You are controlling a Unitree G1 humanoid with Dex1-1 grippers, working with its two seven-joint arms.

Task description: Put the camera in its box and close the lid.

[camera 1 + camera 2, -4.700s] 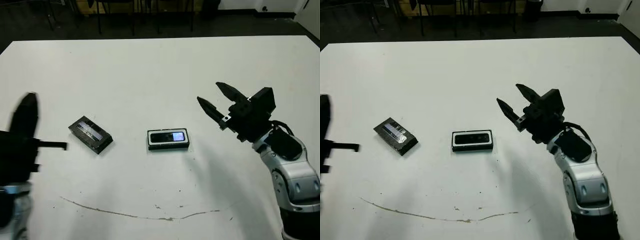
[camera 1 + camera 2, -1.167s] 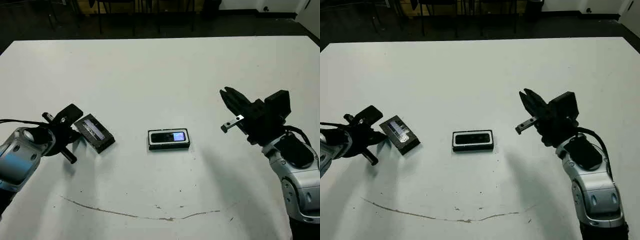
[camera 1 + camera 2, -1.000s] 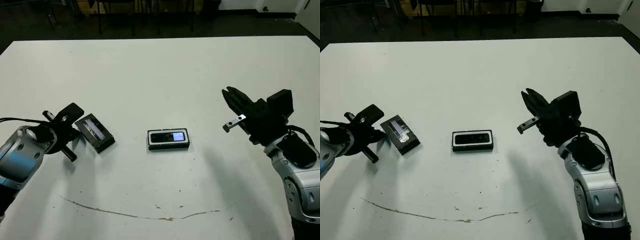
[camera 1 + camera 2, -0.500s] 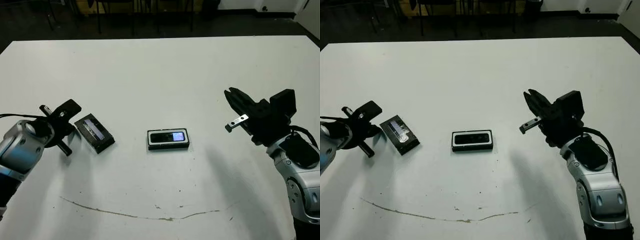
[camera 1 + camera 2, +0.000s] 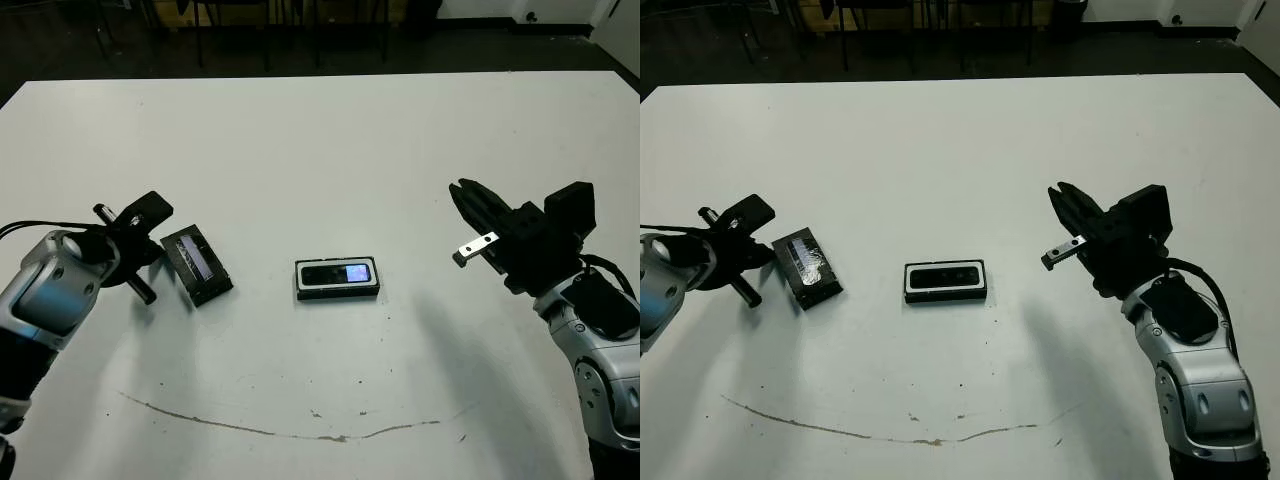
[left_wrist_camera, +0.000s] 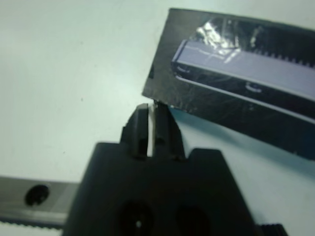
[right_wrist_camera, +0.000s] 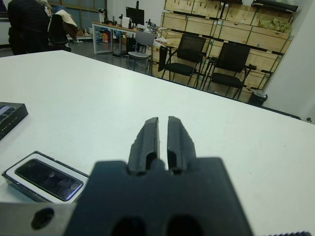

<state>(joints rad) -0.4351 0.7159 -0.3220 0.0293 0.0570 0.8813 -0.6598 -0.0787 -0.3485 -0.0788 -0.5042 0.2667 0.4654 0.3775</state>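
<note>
White worktop [image 5: 320, 130] carried all the things, and a thin brown line [image 5: 280, 432] ran along its near edge. Behind this line, about the middle of the worktop, the box [image 5: 337, 278] lay flat with the camera [image 5: 338, 272] inside it, its bluish screen facing up. The lid [image 5: 197, 266] lay flat toward the left edge, apart from the box, with its glossy panel up. The left pincer [image 6: 152, 120] was closed, and its tip was touching one corner of the lid. The right pincer [image 7: 162, 137] was also closed and held nothing; it hovered toward the right edge, well apart from the box.
</note>
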